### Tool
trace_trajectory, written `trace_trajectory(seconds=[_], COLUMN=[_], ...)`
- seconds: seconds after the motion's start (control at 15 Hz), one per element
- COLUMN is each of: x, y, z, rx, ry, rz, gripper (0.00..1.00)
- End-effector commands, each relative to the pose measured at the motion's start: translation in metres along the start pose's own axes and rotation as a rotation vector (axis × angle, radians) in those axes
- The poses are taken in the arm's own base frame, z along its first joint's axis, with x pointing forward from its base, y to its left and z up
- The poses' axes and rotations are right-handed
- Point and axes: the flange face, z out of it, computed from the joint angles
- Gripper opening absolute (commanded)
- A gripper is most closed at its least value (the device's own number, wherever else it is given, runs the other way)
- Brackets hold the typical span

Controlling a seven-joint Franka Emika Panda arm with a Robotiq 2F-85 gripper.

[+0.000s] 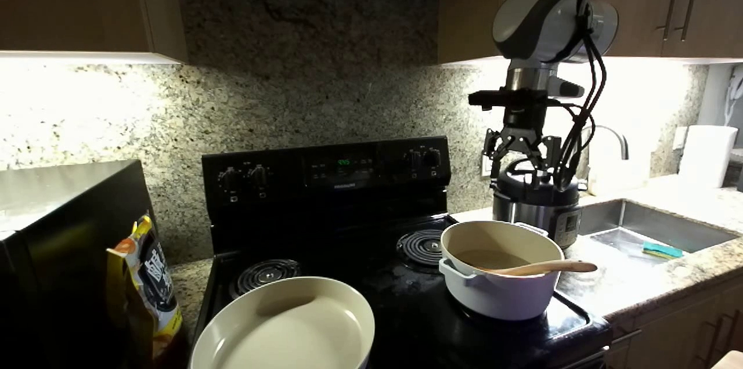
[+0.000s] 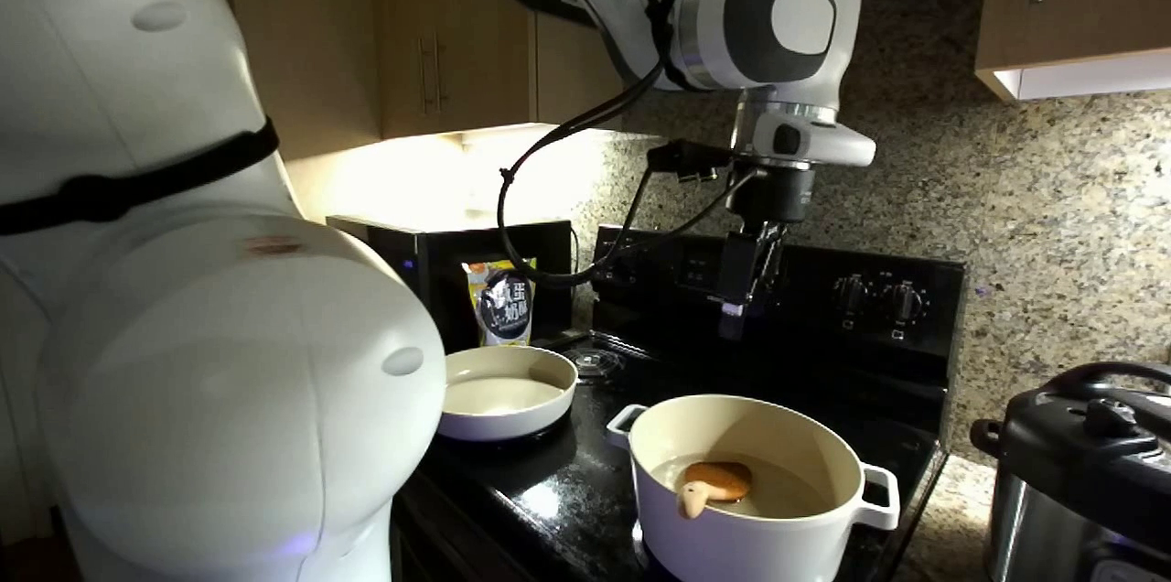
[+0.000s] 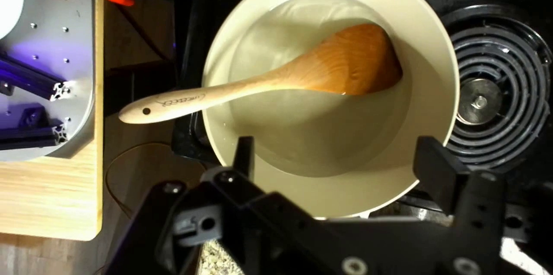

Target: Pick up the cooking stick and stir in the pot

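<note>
The cooking stick is a light-brown wooden spoon (image 1: 545, 267), shown also in an exterior view (image 2: 718, 480) and the wrist view (image 3: 259, 83). Its darker head lies in clear liquid in the pot, and its pale handle rests over the rim and sticks out. The white pot (image 1: 504, 298), with a tan inside, stands on the black stove; it shows also in an exterior view (image 2: 736, 550) and the wrist view (image 3: 335, 197). My gripper (image 1: 520, 173), seen also in the wrist view (image 3: 335, 147), points down, open and empty, above the pot and apart from the spoon.
A shallow cream pan (image 1: 299, 328) sits on the stove, with a yellow-and-black bag (image 1: 154, 285) beside it. The silver-and-black cooker (image 1: 537, 212) stands behind the pot, near the sink (image 1: 621, 212). A wooden table (image 3: 52, 197) with metal parts shows in the wrist view.
</note>
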Motion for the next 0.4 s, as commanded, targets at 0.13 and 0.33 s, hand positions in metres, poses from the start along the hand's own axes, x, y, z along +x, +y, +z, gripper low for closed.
trace_trajectory(seconds=[0.13,0.33], x=[-0.0018,-0.0019], y=[0.0046,0.0052], z=[0.0049,0.0054], rx=[-0.012,-0.013], ry=[-0.026,-0.027], rz=[-0.030,-0.032], gripper=[1.00,1.00])
